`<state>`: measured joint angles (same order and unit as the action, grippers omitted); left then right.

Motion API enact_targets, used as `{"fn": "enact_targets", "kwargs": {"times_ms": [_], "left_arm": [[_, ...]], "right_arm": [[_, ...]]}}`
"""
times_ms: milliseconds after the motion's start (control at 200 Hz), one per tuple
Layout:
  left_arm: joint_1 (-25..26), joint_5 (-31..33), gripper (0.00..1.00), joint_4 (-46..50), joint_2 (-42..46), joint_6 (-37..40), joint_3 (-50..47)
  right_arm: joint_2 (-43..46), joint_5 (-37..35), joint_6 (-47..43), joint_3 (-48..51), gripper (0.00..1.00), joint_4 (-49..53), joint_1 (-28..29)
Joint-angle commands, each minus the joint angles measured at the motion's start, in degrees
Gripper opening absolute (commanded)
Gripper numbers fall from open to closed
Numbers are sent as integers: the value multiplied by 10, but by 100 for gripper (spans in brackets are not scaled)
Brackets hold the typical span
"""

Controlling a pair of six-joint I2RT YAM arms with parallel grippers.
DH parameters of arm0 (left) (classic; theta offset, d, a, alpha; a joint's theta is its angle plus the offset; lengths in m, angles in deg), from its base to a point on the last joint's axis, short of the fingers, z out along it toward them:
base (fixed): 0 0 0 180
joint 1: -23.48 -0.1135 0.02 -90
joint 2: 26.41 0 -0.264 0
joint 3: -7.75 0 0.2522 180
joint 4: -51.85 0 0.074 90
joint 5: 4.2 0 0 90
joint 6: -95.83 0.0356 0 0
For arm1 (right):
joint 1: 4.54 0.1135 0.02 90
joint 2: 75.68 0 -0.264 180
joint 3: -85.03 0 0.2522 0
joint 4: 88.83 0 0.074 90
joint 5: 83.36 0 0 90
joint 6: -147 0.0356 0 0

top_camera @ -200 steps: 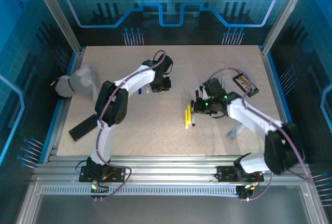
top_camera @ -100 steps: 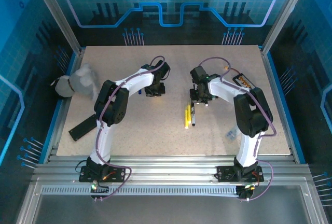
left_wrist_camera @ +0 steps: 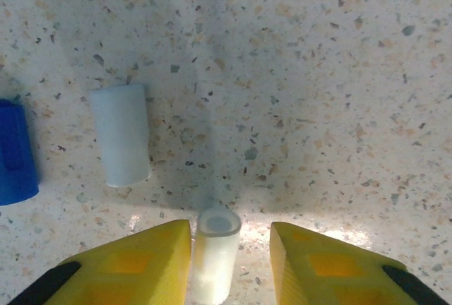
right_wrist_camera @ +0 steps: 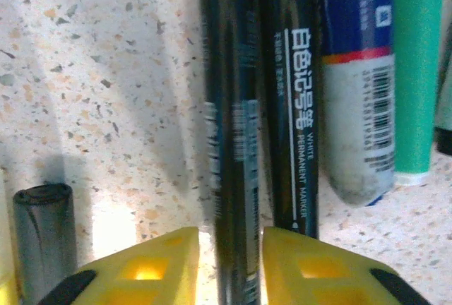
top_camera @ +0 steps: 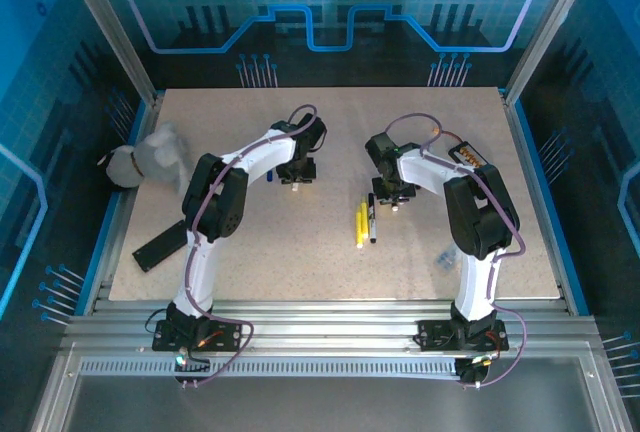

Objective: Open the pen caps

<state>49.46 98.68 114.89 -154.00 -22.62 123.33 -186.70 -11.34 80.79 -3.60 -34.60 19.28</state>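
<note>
— Left claw (left_wrist_camera: 229,236), where's it at?
— Mid table (left_wrist_camera: 318,72), left of centre. Jaws part-open, loose round a pale cap (left_wrist_camera: 215,259); gap on one side, so no grip.
— Other caps?
— White cap (left_wrist_camera: 120,134) & blue cap (left_wrist_camera: 14,151) lie just left of it.
— Right claw (right_wrist_camera: 230,238)?
— Straddles a black pen (right_wrist_camera: 226,142), other pens (right_wrist_camera: 353,107) alongside. Can't tell if it's pinching.
</note>
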Motion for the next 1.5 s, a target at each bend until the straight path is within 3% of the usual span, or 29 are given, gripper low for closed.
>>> {"fn": "enact_targets", "kwargs": {"times_ms": [0, 220, 430, 490, 620, 806, 1001, 1491], "left_arm": [[-3, 12, 36, 21, -9, 7, 24], [-3, 16, 36, 28, 14, 8, 38], [13, -15, 36, -5, 78, -2, 17], [27, -31, 38, -26, 95, -10, -1], [67, -51, 42, -58, 109, -31, -23], [122, -70, 43, -64, 74, -44, 1], [151, -76, 43, -51, 29, -47, 39], [176, -88, 41, -57, -4, -59, 27]], "right_arm": [[-8, -27, 6, -20, 34, 28, -7], [22, -28, 8, -26, 35, 38, -7], [113, -12, 16, 5, 35, 29, 6], [153, 21, 22, 41, 35, 1, 12], [238, 85, 54, 128, 49, -60, 19], [299, 112, 85, 185, 50, -76, 31], [326, 107, 90, 207, 49, -69, 31], [328, 117, 87, 225, 47, -81, 22]]}}
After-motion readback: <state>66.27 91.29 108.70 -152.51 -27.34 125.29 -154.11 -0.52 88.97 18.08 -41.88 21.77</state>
